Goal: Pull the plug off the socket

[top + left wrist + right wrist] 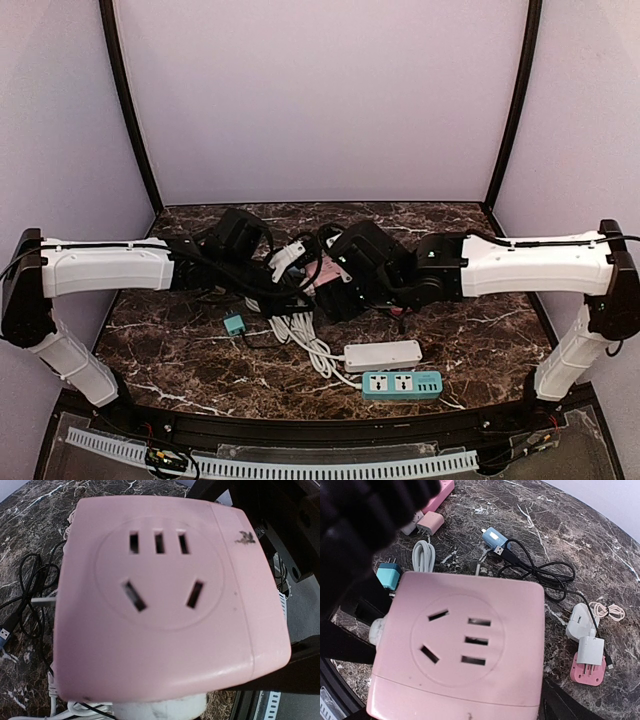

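Note:
A pink cube socket [165,605] hangs above the table between both arms, its slotted faces filling both wrist views [465,640]. A white plug [160,710] sticks out of one side of it; in the right wrist view the plug [376,629] sits at the cube's left edge between dark fingers. My left gripper [300,272] is shut on that plug. My right gripper [335,285] straddles the cube, its black fingers [280,535] close along the cube's far side. They do not press on it yet.
On the marble table below lie a white power strip [383,355], a teal power strip [401,384], a teal adapter [235,323], a white coiled cable [305,335], a blue USB plug with black cable [495,537] and a white charger on a pink base [587,655].

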You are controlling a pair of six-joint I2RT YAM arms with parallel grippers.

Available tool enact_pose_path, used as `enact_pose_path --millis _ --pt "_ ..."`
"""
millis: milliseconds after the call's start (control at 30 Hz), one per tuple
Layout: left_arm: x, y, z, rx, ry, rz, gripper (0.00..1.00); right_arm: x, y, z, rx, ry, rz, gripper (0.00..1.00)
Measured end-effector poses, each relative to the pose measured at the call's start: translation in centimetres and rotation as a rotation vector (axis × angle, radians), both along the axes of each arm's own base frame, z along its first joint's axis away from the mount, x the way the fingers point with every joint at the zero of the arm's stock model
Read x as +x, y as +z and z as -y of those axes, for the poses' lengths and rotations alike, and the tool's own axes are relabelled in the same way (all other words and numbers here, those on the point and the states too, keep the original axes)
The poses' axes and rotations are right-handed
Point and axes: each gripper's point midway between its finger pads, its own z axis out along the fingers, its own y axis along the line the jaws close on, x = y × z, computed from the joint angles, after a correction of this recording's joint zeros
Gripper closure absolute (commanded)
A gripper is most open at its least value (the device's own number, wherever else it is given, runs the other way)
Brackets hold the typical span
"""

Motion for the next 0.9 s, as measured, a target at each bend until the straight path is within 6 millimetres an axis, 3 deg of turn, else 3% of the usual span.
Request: enact_pose_path --millis 200,733,900 --pt "-0.07 0.15 -0.02 0.003 -0.002 -0.007 0.99 0.12 -0.53 -0.27 -0.023 0.013 0.008 0.29" --pt "0.25 0.29 0.00 0.000 0.010 -0.013 0.99 0.35 -0.30 -0.67 -0.006 -0.003 0.022 0.97" --pt "0.29 0.18 0.15 0.009 0.002 -0.020 0.99 0.43 -0.33 -0.53 -0.020 0.000 0.032 1.00"
